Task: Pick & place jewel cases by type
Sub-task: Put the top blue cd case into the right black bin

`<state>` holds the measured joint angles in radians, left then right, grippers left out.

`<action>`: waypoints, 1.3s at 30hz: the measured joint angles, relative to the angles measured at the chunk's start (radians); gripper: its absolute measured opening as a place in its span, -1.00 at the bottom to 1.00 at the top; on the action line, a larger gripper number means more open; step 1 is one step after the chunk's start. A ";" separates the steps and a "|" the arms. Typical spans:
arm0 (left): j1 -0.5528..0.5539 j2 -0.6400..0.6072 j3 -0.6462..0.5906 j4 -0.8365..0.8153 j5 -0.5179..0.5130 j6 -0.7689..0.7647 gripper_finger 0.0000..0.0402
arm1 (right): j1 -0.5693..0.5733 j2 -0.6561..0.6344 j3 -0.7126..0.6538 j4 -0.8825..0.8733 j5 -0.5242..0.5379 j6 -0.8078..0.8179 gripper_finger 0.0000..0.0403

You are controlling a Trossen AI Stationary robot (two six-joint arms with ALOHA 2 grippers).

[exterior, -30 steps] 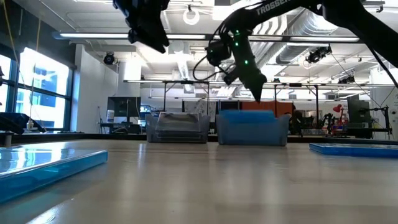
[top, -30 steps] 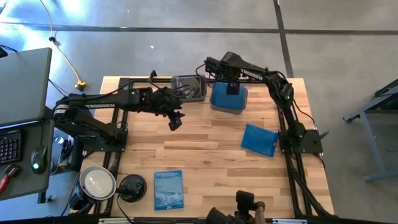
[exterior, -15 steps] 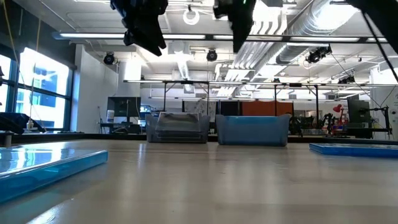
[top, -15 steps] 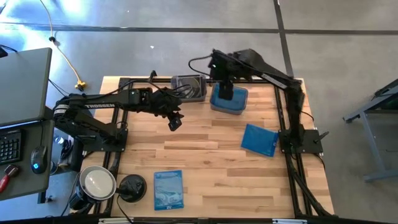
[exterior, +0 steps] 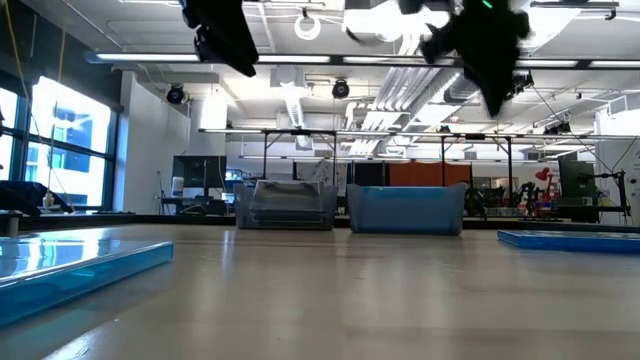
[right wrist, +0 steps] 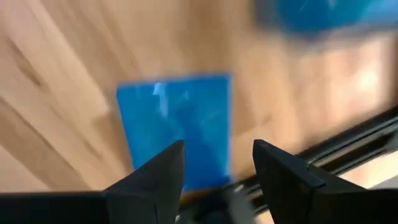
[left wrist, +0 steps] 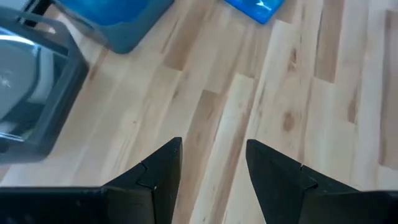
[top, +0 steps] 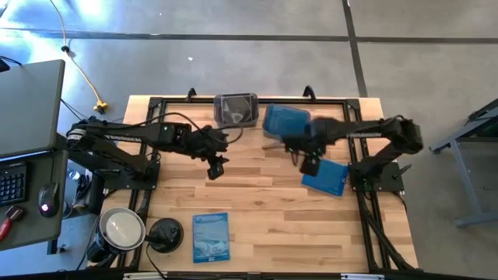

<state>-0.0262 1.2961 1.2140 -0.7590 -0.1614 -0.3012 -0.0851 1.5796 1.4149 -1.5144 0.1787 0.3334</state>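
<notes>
A blue jewel case (top: 327,176) lies flat on the table's right side; it also shows in the right wrist view (right wrist: 177,124) and the low view (exterior: 570,240). A paler printed blue case (top: 211,236) lies flat near the near edge. Two tubs stand at the far edge: a grey tub (top: 236,109) with shiny discs and a blue-filled tub (top: 286,123). My right gripper (top: 309,163) (right wrist: 217,149) hovers open just left of and above the blue case. My left gripper (top: 214,167) (left wrist: 213,149) hangs open over bare wood at mid-table.
A round black object (top: 165,233) and a metal bowl (top: 122,227) sit at the table's near left corner. A black frame (top: 148,140) runs around the table's sides. Bare wood (top: 264,210) lies between the two loose cases.
My right gripper has swung from above the blue-filled tub toward the near right, moving about level to the blue case on the right side. My left gripper has drifted a little toward the near edge. The cases and tubs have stayed put.
</notes>
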 joint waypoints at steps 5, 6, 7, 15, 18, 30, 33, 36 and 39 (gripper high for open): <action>-0.056 0.000 0.000 0.000 -0.039 0.000 -0.12 | 0.023 -0.144 -0.406 0.246 -0.156 0.060 -0.11; -0.062 0.000 0.000 0.000 -0.039 0.000 -0.12 | 0.023 -0.166 -0.471 0.314 -0.174 0.063 -0.12; -0.067 0.000 0.000 0.000 -0.040 -0.003 -0.12 | 0.023 -0.185 -0.530 0.379 -0.179 0.063 -0.12; -0.072 0.000 0.000 0.001 -0.043 -0.022 -0.12 | 0.020 -0.211 -0.815 0.757 -0.154 0.025 -0.12; -0.072 0.000 0.000 0.012 -0.065 -0.022 -0.12 | 0.020 -0.213 -0.849 0.853 -0.158 0.024 -0.12; -0.072 0.000 0.000 0.057 -0.130 -0.023 -0.12 | 0.075 -0.153 -0.763 1.268 -0.186 -0.098 -0.12; -0.072 0.007 0.000 0.057 -0.130 -0.022 -0.12 | 0.138 -0.145 -0.706 1.182 -0.097 -0.127 -0.12; -0.072 0.021 -0.001 0.044 -0.137 -0.022 -0.12 | 0.201 -0.133 -0.660 1.038 0.018 -0.140 -0.12; -0.072 0.046 0.003 0.063 -0.142 -0.022 -0.12 | 0.217 -0.109 -0.664 0.985 0.002 -0.076 -0.12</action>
<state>-0.0986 1.3418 1.2171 -0.6960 -0.3031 -0.3233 0.1322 1.4709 0.7511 -0.5298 0.1803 0.2578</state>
